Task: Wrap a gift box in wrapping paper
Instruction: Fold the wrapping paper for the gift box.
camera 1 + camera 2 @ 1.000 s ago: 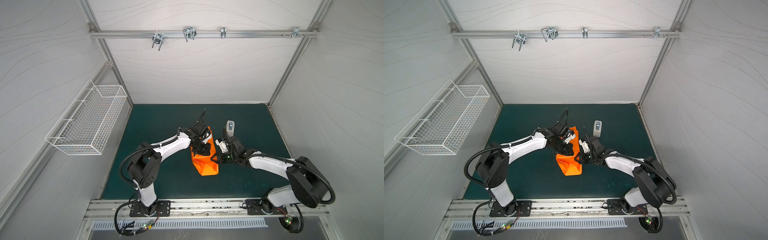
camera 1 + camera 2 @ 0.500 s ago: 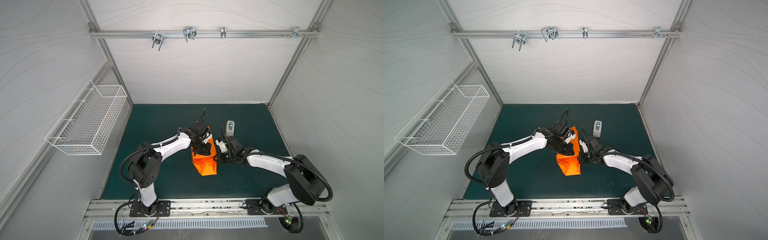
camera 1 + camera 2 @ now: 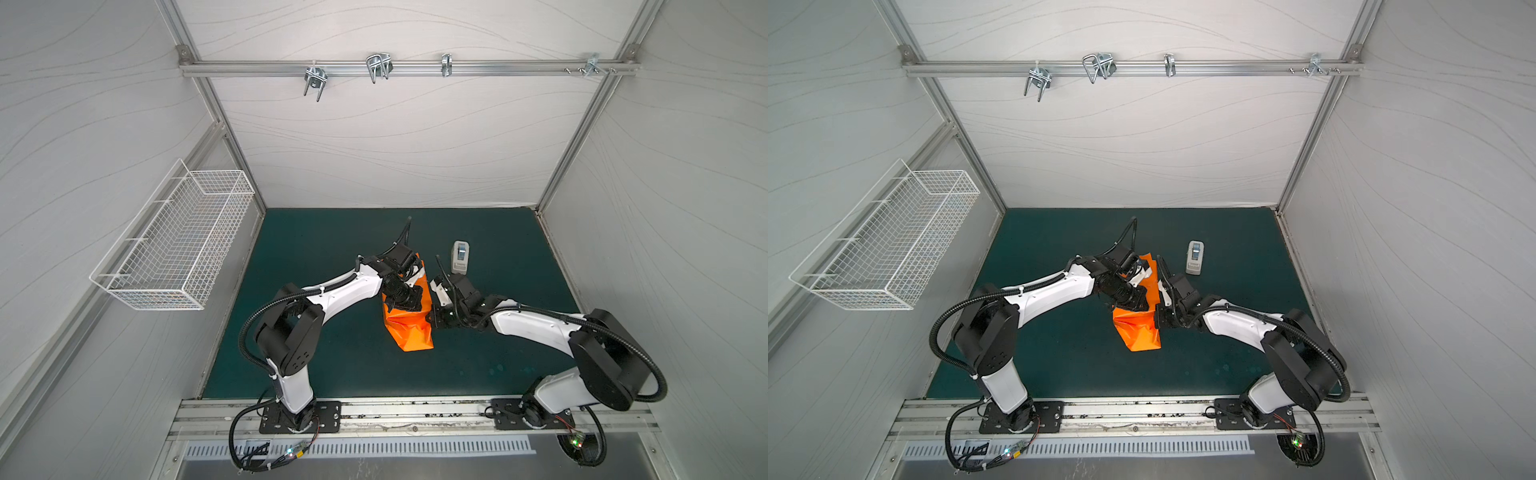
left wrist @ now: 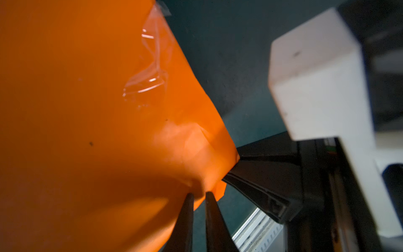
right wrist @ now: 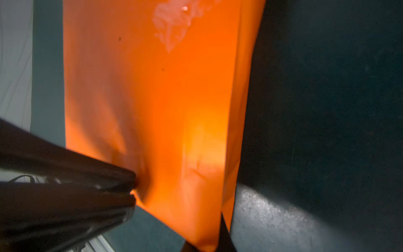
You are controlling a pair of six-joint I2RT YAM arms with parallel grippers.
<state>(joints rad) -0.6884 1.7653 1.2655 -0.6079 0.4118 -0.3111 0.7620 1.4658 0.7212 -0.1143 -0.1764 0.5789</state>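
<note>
While left fingers [image 4: 185, 224] and right fingers [image 4: 261, 196] clamp the wrapping paper [image 3: 409, 332], tape dispenser [image 3: 460, 257] stands just beyond, apart.

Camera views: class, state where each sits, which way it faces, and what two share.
Top views: overhead, looking down at the mat; left arm and right arm show.
Left wrist: on the left arm, facing the paper; left tool shows.
Right wrist: on the right arm, facing the paper; right tool shows.
Shared: paper in all views.
</note>
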